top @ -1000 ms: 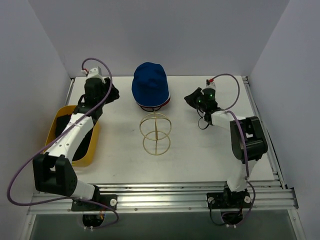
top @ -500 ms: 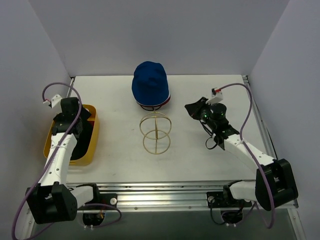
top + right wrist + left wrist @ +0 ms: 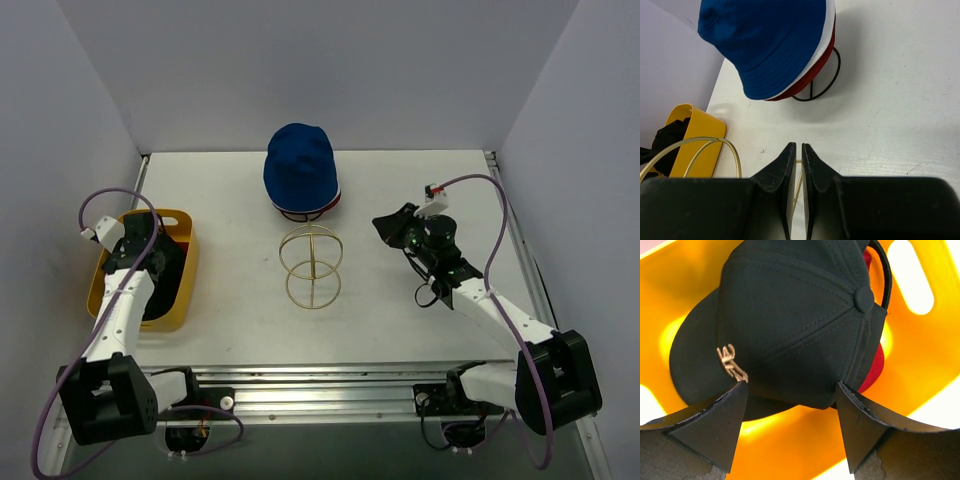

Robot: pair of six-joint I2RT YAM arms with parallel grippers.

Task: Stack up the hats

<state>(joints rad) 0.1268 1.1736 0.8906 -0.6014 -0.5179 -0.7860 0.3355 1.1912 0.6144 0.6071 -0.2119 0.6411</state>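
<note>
A blue hat (image 3: 300, 168) tops a stack at the back centre. In the right wrist view the blue hat (image 3: 765, 40) lies over a white brim (image 3: 826, 35) and a dark red brim (image 3: 805, 82), all on a black wire stand (image 3: 836, 70). My left gripper (image 3: 791, 386) hangs open over a black baseball cap (image 3: 790, 315) with gold stitching, inside the yellow tub (image 3: 920, 355). A red cap (image 3: 875, 367) peeks out from under the black one. My right gripper (image 3: 798, 146) is shut on nothing, high over the table right of the stack.
A gold wire sphere (image 3: 311, 267) stands in front of the hat stack, between the arms. The yellow tub (image 3: 190, 275) sits at the left edge, my left gripper (image 3: 158, 252) above it. My right gripper (image 3: 388, 226) points toward the sphere. White walls enclose the table.
My left arm has pulled back from the table's far left to above the tub, and its jaws have opened wide. The right arm has drawn back toward the near right, still shut.
</note>
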